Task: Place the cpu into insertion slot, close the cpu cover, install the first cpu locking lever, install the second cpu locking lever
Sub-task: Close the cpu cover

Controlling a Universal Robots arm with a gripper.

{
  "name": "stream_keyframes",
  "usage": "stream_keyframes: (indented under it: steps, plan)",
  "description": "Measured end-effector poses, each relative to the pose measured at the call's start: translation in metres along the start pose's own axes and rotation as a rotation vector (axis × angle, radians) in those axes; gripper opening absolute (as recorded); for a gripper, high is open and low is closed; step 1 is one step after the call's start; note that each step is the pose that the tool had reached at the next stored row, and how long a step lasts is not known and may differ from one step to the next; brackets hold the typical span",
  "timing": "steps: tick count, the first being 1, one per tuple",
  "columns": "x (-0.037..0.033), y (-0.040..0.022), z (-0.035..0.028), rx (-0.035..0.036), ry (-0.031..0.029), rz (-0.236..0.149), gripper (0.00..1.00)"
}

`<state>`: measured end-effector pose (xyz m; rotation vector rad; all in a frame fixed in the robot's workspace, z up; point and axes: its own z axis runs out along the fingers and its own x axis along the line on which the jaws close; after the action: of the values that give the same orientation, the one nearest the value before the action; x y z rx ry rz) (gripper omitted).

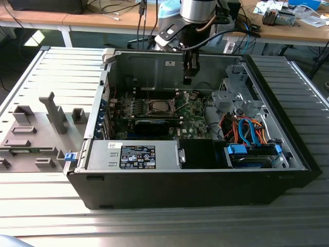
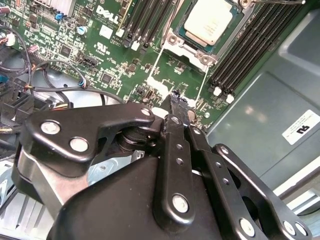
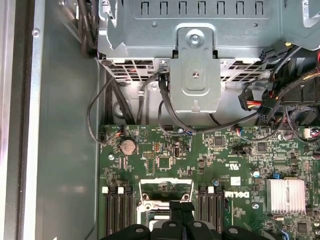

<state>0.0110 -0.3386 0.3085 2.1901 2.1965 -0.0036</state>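
The fingers [image 2: 174,125] are pressing together on nothing and hovering above the motherboard [image 2: 107,55], near the insertion slot [image 2: 173,41], where the cpu [image 2: 207,21] is already lying; closed like this, they are probably serving as a narrow pushing tip.

Seen in the exterior view, open air stands above the socket [image 1: 157,106]; black card [image 1: 151,125] at six o'clock, cables [image 1: 247,128] and metal cage [image 1: 226,98] at three.
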Motion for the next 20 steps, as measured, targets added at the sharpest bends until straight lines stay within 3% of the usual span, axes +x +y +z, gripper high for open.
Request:
stream_keyframes:
  steps: [20]
  plan:
    - [0.0, 0.0059, 0.0018, -0.0001, 0.0001, 0.0, 0.11]
